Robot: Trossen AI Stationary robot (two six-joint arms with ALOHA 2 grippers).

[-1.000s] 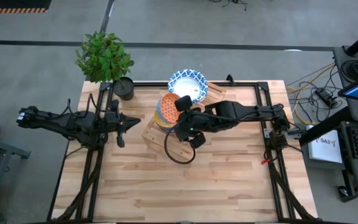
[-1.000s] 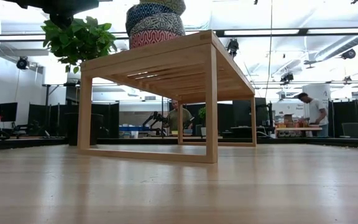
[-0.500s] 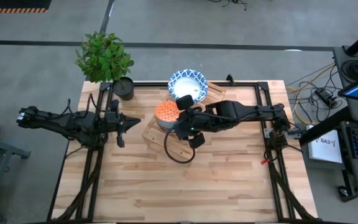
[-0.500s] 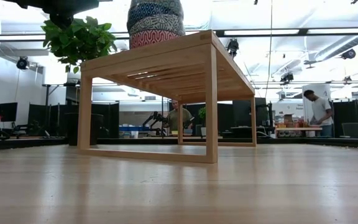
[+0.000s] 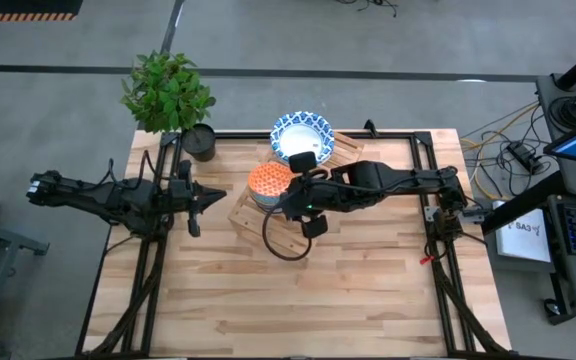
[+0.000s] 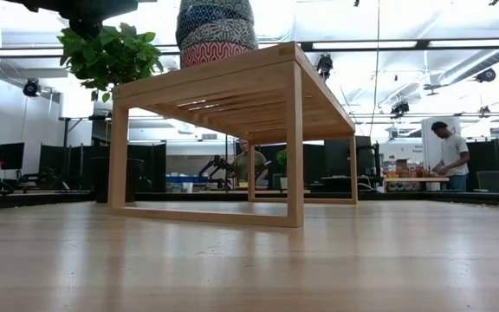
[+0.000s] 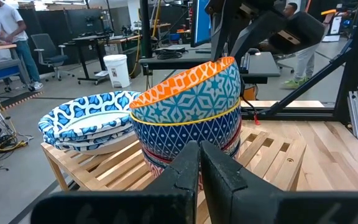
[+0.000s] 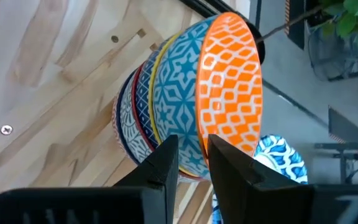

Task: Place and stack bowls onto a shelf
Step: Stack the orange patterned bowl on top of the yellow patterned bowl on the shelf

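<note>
A stack of small patterned bowls stands on the light wooden slatted shelf, base down. The top bowl is orange inside and teal outside. The larger white bowls with blue patterns sit nested on the shelf's far end. My right gripper is part open at the top bowl, at the stack's right side. My left gripper is shut and empty, hovering left of the shelf. In the low view the stack stands on the shelf top. My right gripper straddles the orange bowl's rim on the side toward the table's right. One finger is inside the bowl and one finger is outside on its teal wall. The fingers slant down from above and from the right. The bowl sits nested on the stack, the side at my gripper a little higher.
A dark plant pot with a green plant stands at the table's far left corner, near the shelf. A dark cable loop hangs below my right arm. Bare wooden tabletop lies toward the near edge. People stand in the room beyond the table.
My right gripper has lowered the tilted top of the stack of small bowls. The stack stands on the shelf, its orange inside facing up. The gripper has shifted slightly toward the table's far edge and has begun to open.
</note>
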